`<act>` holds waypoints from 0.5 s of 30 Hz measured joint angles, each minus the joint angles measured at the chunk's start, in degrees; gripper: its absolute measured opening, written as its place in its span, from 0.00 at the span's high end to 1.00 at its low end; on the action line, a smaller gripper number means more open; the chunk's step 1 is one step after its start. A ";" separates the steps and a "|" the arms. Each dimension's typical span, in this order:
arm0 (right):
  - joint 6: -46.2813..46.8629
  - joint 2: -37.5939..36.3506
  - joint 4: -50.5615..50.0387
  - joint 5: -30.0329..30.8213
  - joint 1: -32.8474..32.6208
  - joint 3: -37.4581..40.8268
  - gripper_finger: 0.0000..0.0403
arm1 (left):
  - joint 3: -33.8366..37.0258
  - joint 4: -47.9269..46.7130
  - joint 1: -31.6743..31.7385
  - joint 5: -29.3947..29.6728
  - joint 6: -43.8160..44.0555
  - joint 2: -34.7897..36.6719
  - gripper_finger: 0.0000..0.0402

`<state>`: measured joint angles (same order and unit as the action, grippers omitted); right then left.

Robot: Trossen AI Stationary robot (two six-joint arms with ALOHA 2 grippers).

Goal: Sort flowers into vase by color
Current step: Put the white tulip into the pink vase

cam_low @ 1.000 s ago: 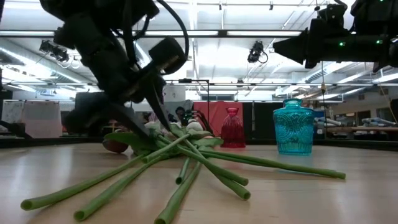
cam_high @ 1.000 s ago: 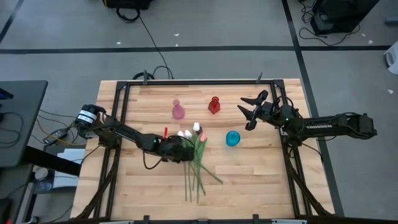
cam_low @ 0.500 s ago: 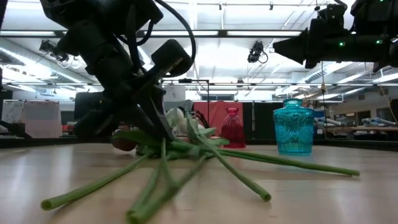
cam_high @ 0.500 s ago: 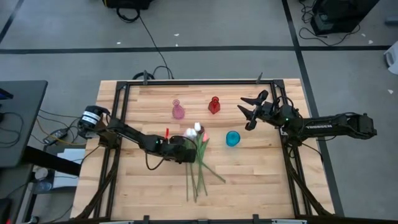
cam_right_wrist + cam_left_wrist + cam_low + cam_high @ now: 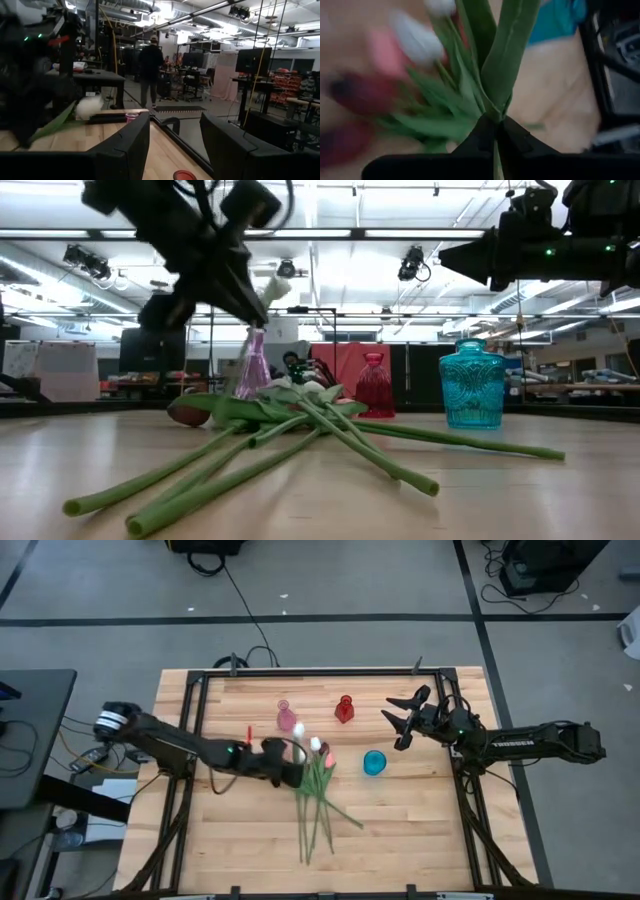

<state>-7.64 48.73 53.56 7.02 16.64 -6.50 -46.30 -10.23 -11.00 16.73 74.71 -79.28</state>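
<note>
Across the wooden tabletop (image 5: 230, 840), biggest first: the left arm stretches in low from its side, the right arm waits off by the far right edge, its right gripper (image 5: 400, 718) raised with fingers (image 5: 125, 145) partly open on nothing. Mid-table sits the loose bunch of flowers (image 5: 318, 802), stems fanned toward the near edge, heads pointing at the vases. Behind them are the pink vase (image 5: 287, 717) and red vase (image 5: 344, 709), and the teal vase (image 5: 374, 762) stands just beside the bunch. The left gripper (image 5: 288, 755) has its fingers clamped on one white tulip (image 5: 272, 288), lifted clear of the pile with the head up, stem pinched about midway, I'd guess so it hangs straight for dropping into a neck. Which vase is meant for white, can't tell.
</note>
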 joint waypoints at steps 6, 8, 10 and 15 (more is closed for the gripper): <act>0.00 0.02 0.10 -1.12 -0.02 0.00 0.54 | 0.00 3.04 4.16 13.85 -17.62 8.51 0.97; 0.00 0.02 0.39 -1.11 -0.02 0.00 0.54 | 0.00 5.83 6.11 15.87 -25.32 10.41 0.97; 0.00 0.02 0.37 -1.11 -0.02 0.00 0.54 | 0.00 8.32 7.95 17.51 -32.52 12.15 0.96; 0.00 0.04 0.09 -1.13 -0.02 0.00 0.54 | -0.19 13.90 12.14 18.65 -47.11 17.18 0.96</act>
<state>-7.64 48.77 53.65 5.89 16.62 -6.50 -46.49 3.67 1.14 35.39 27.60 -62.10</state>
